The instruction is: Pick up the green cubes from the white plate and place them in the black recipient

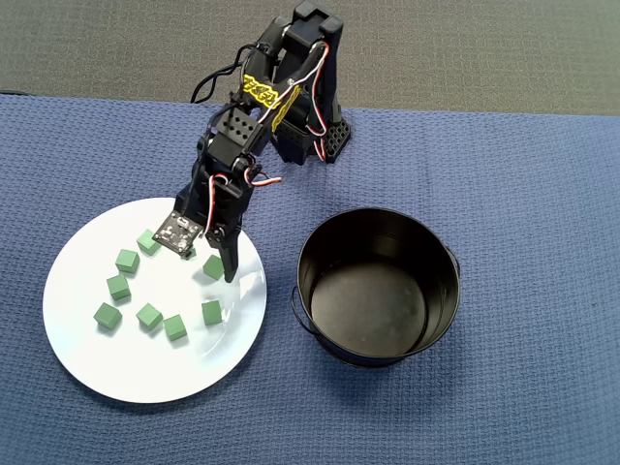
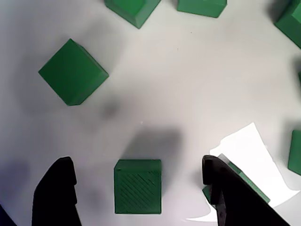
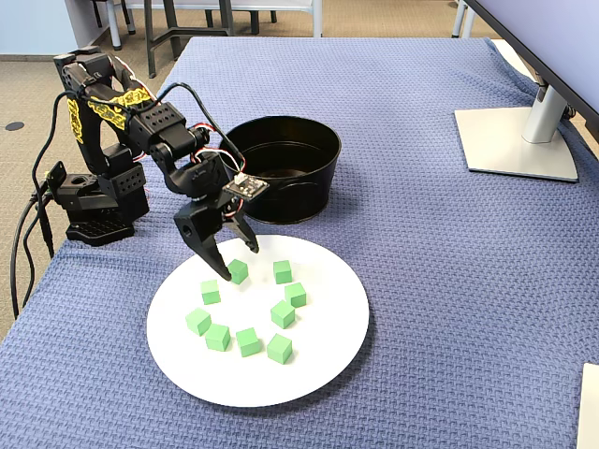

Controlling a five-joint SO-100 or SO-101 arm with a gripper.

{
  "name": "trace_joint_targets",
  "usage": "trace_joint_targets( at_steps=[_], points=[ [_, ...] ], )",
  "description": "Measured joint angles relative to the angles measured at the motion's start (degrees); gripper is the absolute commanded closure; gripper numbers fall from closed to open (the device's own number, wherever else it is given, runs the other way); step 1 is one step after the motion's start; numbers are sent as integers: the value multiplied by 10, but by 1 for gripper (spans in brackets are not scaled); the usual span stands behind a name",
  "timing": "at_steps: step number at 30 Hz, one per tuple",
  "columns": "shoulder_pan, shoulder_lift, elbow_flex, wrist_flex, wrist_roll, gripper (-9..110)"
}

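The gripper (image 2: 141, 193) stands spread apart over the white plate (image 1: 145, 373), with one green cube (image 2: 138, 186) between its jaws. Next it probably must descend and clench; the black recipient (image 1: 378, 286) looks empty.

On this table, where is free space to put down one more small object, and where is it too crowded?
Free: the blue cloth between the white plate and the monitor stand, and the plate's bare near edge. The black bucket is empty inside. Crowded: the plate's middle, where the green cubes cluster under the open gripper.
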Motion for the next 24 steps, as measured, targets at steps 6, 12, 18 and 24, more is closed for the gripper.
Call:
trace_joint_targets(
  at_steps=[6, 12, 18, 24],
  points=[
    [-9, -19, 10, -33, 1, 74],
    [-19, -19, 33, -51, 13, 74],
    [-27, -19, 63, -62, 24, 76],
    [-35, -18, 84, -91, 40, 101]
  ],
)
